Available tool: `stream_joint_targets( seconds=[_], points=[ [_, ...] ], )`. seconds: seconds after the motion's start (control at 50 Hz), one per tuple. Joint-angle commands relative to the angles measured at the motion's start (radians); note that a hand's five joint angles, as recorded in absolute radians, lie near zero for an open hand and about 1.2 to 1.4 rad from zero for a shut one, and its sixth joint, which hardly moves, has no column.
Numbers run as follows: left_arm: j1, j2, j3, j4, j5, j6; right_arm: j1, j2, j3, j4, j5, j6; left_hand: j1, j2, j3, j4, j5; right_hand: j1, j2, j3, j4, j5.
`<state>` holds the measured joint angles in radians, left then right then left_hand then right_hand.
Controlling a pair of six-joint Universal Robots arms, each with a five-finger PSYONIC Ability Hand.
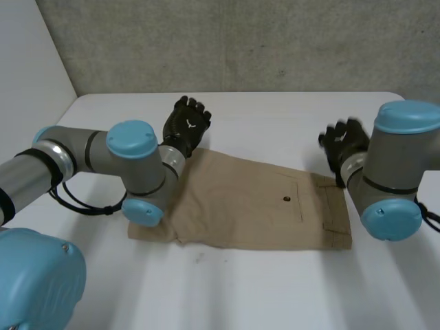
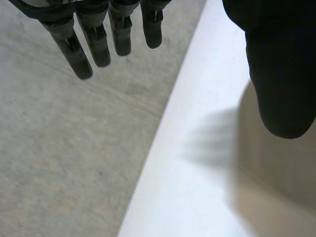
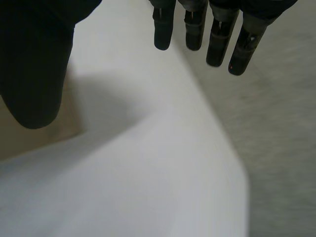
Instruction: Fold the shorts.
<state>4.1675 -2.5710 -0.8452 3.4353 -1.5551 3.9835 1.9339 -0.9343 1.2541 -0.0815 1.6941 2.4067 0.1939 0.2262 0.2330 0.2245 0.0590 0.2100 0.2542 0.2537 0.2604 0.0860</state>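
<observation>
Tan shorts (image 1: 254, 206) lie flat on the white table (image 1: 275, 117), folded lengthwise, with the waistband toward the right arm and a buttoned back pocket facing up. My left hand (image 1: 185, 125) hovers just beyond the shorts' far left corner, fingers straight and holding nothing. In the left wrist view the fingers (image 2: 94, 44) point past the table edge, and the thumb (image 2: 281, 74) hangs over the tan cloth (image 2: 276, 168). My right hand (image 1: 344, 144) is raised past the waistband's far corner, open and empty. The right wrist view has its fingers (image 3: 217, 39) spread and a strip of cloth (image 3: 29, 138) under the thumb (image 3: 34, 64).
A grey textured wall (image 1: 240, 41) rises behind the table's far edge. Bare table surface lies in front of the shorts (image 1: 261, 289) and beyond them. The left arm's wrist (image 1: 137, 172) rests over the shorts' left end.
</observation>
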Motion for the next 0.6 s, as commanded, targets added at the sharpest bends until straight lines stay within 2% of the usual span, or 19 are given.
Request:
stream_joint_targets(
  seconds=[0.02,0.08,0.14,0.22,0.26,0.32,0.4,0.52,0.6],
  points=[
    [-0.024,0.199,-0.233,0.097,-0.034,-0.035,-0.004,-0.259,0.189,-0.164,-0.013,0.095,-0.019,-0.052,-0.058,-0.050,-0.059,-0.035,-0.080,-0.079,-0.086,-0.086],
    [-0.027,0.264,-0.317,0.093,-0.040,-0.067,-0.006,-0.316,0.275,-0.129,-0.066,0.106,-0.019,-0.051,-0.058,-0.049,-0.058,-0.035,-0.080,-0.079,-0.086,-0.086],
    [-0.027,0.360,-0.438,0.082,-0.040,-0.145,-0.012,-0.354,0.352,-0.080,-0.109,0.121,-0.016,-0.048,-0.055,-0.046,-0.055,-0.017,-0.061,-0.060,-0.067,-0.067],
    [-0.020,0.477,-0.592,0.052,-0.039,-0.294,-0.058,-0.435,0.470,0.020,-0.191,0.198,-0.013,-0.045,-0.052,-0.043,-0.052,0.042,-0.002,-0.001,-0.008,-0.008],
    [-0.018,0.534,-0.667,0.030,-0.036,-0.404,-0.090,-0.445,0.539,0.051,-0.243,0.262,-0.013,-0.045,-0.052,-0.043,-0.052,0.083,0.039,0.040,0.033,0.033],
    [-0.018,0.589,-0.745,0.010,-0.033,-0.521,-0.113,-0.445,0.626,0.037,-0.302,0.316,-0.010,-0.042,-0.049,-0.040,-0.049,0.124,0.080,0.081,0.074,0.074],
    [-0.015,0.632,-0.817,-0.001,-0.033,-0.612,-0.144,-0.440,0.698,-0.052,-0.341,0.344,-0.010,-0.042,-0.049,-0.040,-0.049,0.198,0.153,0.154,0.147,0.147],
    [-0.009,0.650,-0.877,-0.001,-0.034,-0.626,-0.161,-0.385,0.734,-0.170,-0.347,0.339,-0.010,-0.042,-0.049,-0.040,-0.049,0.321,0.277,0.277,0.271,0.270],
    [0.014,0.650,-0.891,-0.002,-0.036,-0.627,-0.170,-0.330,0.716,-0.205,-0.350,0.336,-0.013,-0.045,-0.052,-0.043,-0.052,0.606,0.561,0.562,0.555,0.555]
  ],
)
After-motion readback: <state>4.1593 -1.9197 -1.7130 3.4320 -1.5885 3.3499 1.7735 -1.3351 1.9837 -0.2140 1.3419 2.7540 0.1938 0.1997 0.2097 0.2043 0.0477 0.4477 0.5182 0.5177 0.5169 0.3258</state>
